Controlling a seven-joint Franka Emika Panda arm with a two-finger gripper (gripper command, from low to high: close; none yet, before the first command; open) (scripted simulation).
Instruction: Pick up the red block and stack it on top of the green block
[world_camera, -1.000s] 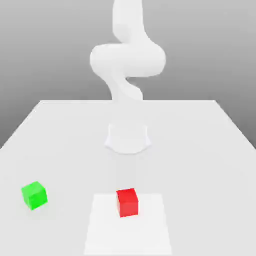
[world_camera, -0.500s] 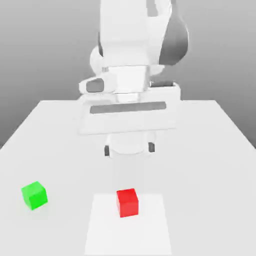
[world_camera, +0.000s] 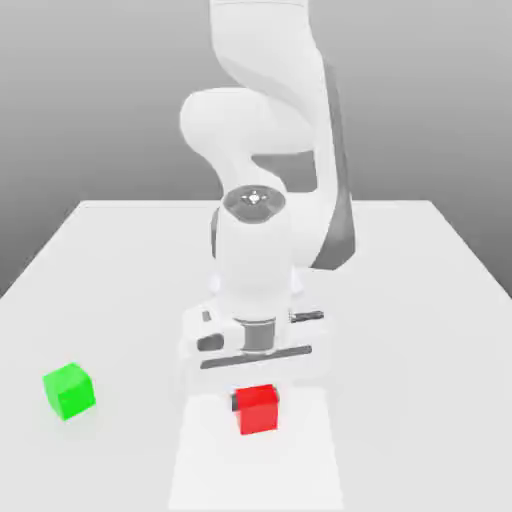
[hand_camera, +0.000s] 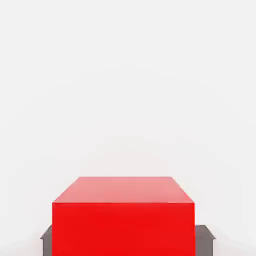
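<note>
Nearest the camera in the exterior view, the red block (world_camera: 257, 409) sits on the counter (world_camera: 420, 330), on a slightly brighter square patch toward the near edge, a little right of centre. Its upper edge is tucked under the robot's hand, which is lowered right over it. In the hand view the red block (hand_camera: 123, 215) looms large, with a dark finger pad (hand_camera: 205, 239) visible at each side of it and pressed against its flanks. So the pincer (world_camera: 256, 392) is pinching the red block, its jaws drawn in on the block's two sides.

Further left, at about the same depth and well apart from the red one, the green block (world_camera: 68, 390) rests alone on the counter with nothing on top.

Beyond the blocks the white arm (world_camera: 270, 150) folds down from its base at mid-counter, wrist pointing downward over the red block.

As to progress: the approach and the grasp look done, but the red block appears to rest on the counter, not yet lifted. Left to do, by my reading, are the lift, the carry leftward across to the green block, the lowering onto its top face, and the release.
</note>
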